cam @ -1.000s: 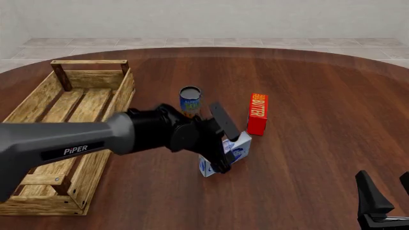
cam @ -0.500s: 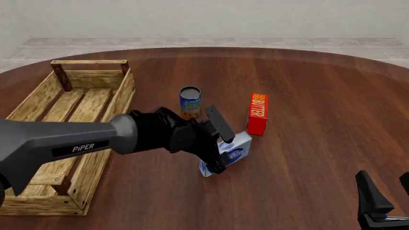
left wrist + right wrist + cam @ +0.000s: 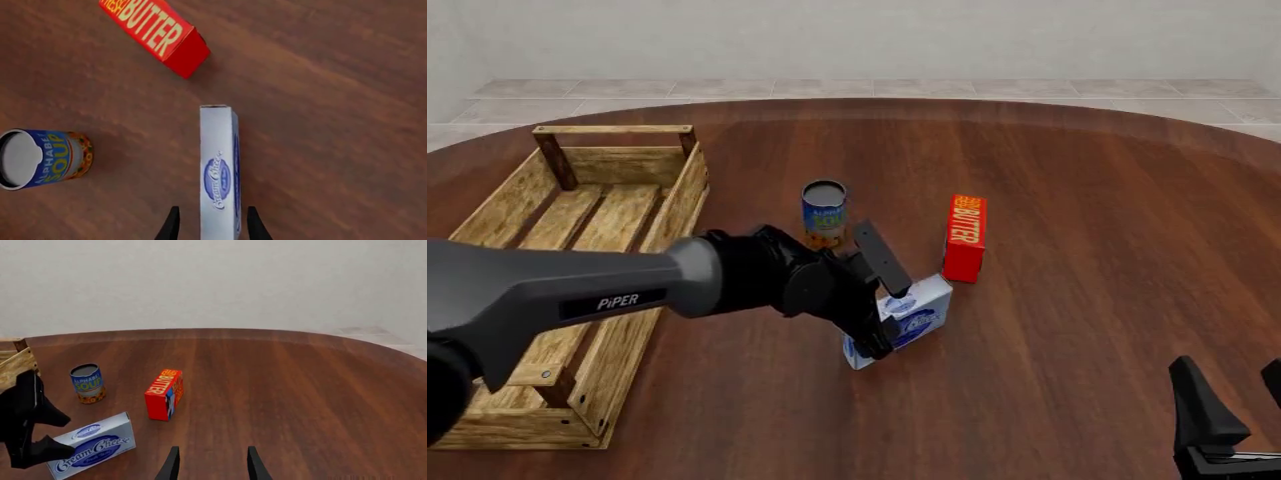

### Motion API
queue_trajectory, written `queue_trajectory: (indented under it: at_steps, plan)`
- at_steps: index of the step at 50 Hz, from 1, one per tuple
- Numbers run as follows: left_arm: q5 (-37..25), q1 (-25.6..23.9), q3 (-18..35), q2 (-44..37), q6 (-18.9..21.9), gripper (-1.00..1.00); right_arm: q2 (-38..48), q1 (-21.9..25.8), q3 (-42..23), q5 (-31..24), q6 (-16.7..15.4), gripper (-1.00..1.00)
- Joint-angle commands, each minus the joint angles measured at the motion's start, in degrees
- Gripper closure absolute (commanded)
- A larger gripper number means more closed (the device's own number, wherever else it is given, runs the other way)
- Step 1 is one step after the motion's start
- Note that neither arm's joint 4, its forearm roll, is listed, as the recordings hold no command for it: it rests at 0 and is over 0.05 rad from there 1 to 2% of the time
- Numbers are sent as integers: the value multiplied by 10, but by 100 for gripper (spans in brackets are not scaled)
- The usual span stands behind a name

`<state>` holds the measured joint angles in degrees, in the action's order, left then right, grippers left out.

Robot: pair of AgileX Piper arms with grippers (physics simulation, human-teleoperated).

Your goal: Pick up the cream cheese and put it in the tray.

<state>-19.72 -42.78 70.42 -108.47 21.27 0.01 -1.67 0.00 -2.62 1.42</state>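
The cream cheese [image 3: 905, 322] stands on its long edge on the table [image 3: 1094, 250], near the butter box [image 3: 964, 236] and soup can [image 3: 823, 212]; the left gripper [image 3: 881, 300] straddles one end, fingers [image 3: 171, 226] narrowly parted on either side, not visibly pressing; the grasp is the step in hand, closing comes next, then a carry to the tray [image 3: 627, 165]; labels read "Cream Cheese", "BUTTER", "ALPHABET SOUP", "PiPER"; the right gripper [image 3: 210, 465] idles, fingers apart.

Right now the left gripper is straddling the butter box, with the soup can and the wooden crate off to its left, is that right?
Not quite: the left gripper straddles the cream cheese box, not the butter box, which stands apart beyond it. The front view shows this; the soup can and wooden crate do lie leftward.
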Motion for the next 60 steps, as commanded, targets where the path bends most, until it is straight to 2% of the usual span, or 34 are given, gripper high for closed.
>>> queue_trajectory:
  at_steps: [1,16,23,32,43,60]
  plan:
    - [4,4,5,-13,1,-100,0,-1,0,0,2,-100]
    - [-6,0,24,-28,-7,-100,0,-1,0,-2,3,-100]
    - [-10,-14,20,-34,-23,-100,0,0,0,-2,3,-100]
    - [-17,-3,34,-50,-25,-100,0,0,0,-2,4,-100]
    - [-4,10,26,-66,-21,-100,0,0,0,-3,6,-100]
    - [-8,2,30,-68,-29,-100,0,0,0,-3,7,-100]
